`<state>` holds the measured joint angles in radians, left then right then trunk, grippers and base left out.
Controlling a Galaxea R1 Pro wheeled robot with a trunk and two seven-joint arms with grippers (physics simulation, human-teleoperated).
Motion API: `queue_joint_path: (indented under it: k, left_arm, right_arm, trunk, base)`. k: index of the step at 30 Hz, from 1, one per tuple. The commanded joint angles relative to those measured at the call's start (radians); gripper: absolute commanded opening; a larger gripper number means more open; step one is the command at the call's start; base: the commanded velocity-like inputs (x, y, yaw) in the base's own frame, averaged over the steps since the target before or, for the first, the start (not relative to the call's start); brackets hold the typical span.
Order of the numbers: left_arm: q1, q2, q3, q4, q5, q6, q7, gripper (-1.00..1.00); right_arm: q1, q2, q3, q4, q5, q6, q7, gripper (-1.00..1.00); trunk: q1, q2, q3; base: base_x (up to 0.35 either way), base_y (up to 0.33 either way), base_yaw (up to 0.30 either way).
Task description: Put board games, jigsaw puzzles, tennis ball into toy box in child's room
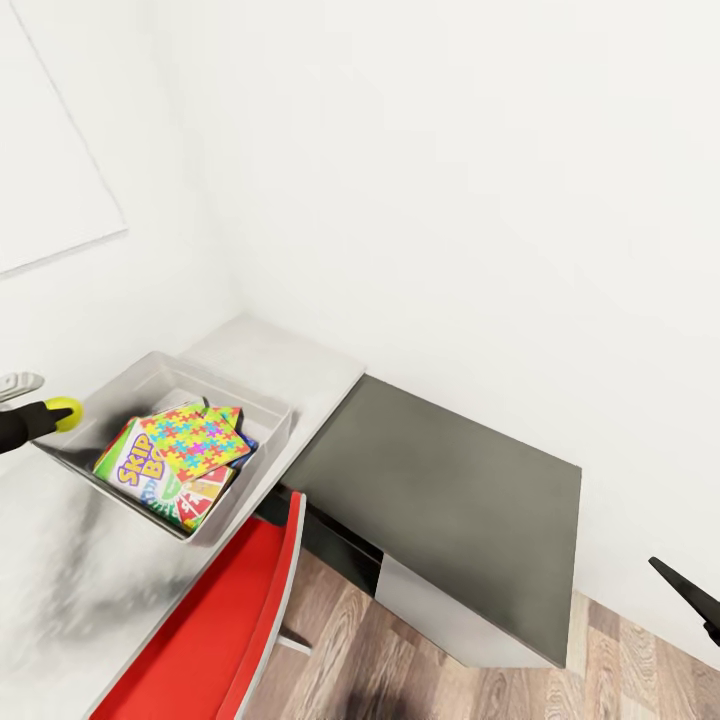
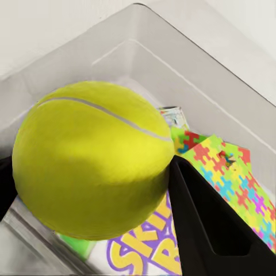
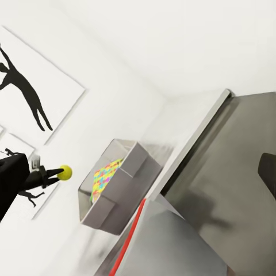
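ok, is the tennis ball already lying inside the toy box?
No. The tennis ball is clamped in the left gripper, held at the toy box rim above the SKIP-BO box and jigsaw puzzle.

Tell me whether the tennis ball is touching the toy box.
Apart. In the right wrist view the tennis ball, held by the left gripper, hangs with white wall showing between it and the toy box.
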<state>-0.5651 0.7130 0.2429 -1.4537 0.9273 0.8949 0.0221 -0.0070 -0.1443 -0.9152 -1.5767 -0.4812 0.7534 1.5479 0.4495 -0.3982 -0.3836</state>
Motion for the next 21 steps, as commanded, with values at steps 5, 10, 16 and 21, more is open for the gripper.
queue_joint_path:
  k: [5, 10, 16, 21]
  left_arm:
    - [-0.001, -0.001, -0.011, -0.001, 0.002, 0.002, 0.029, -1.00]
    - [-0.001, -0.001, -0.032, -0.002, 0.002, 0.001, 0.030, -1.00]
    - [-0.001, -0.001, -0.037, -0.002, 0.002, 0.000, 0.032, -1.00]
    - [-0.022, -0.001, -0.037, -0.002, 0.001, -0.003, 0.033, -1.00]
  right_arm:
    - [-0.001, -0.001, -0.001, 0.000, 0.000, 0.011, 0.003, 1.00]
    - [-0.001, -0.001, -0.001, 0.000, 0.000, 0.011, 0.003, 1.00]
    - [0.000, -0.001, -0.001, 0.000, 0.001, 0.011, 0.003, 1.00]
    - [-0.001, -0.001, -0.001, 0.000, 0.001, 0.011, 0.003, 1.00]
  trunk:
    - [0.001, -0.002, -0.004]
    - [0.001, -0.002, -0.010]
    - [0.001, -0.002, -0.019]
    - [0.001, -0.002, -0.027]
  base:
    - [0.000, 0.000, 0.000]
    - [0.000, 0.000, 0.000]
    - [0.000, 0.000, 0.000]
    - [0.000, 0.000, 0.000]
